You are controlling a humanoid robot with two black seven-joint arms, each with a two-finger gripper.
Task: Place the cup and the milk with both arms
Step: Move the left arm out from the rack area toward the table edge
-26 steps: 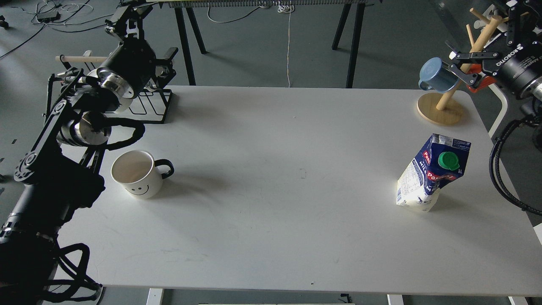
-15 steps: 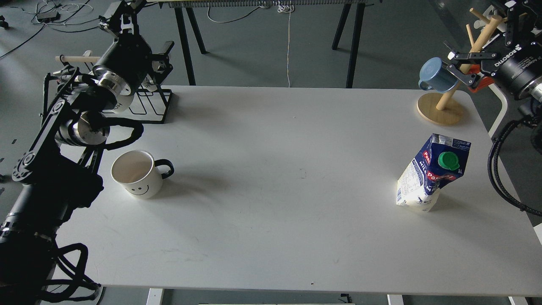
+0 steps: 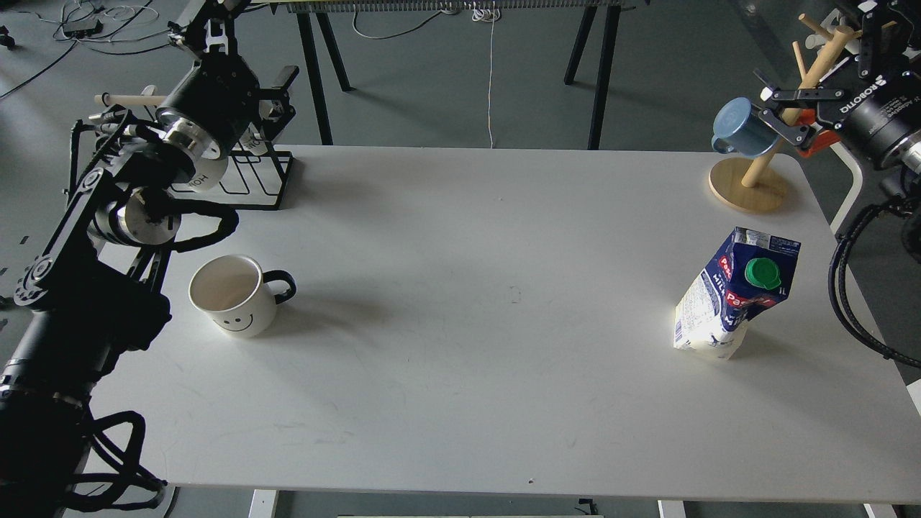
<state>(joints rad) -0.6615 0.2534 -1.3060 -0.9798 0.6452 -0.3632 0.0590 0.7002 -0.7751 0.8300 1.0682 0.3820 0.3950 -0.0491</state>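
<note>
Both arms raised, nothing held. Left gripper (image 3: 209, 32): fingers unclear, cannot tell; cup (image 3: 234, 293) well below it. Right gripper (image 3: 781, 115) spread apart; milk carton (image 3: 734, 293) below-left. Descend toward the carton, grip it mid-body.

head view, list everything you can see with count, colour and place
table: 1, white, fills the middle
mug: 1, white with smiley face and black handle, upright, table's left side
milk carton: 1, blue and white with green cap, upright, table's right side
mug tree: 1, wooden, far right corner
blue cup: 1, hanging on the mug tree
wire rack: 1, black, far left corner
left gripper: black, raised far left
right gripper: black, jaws open beside the blue cup
</note>
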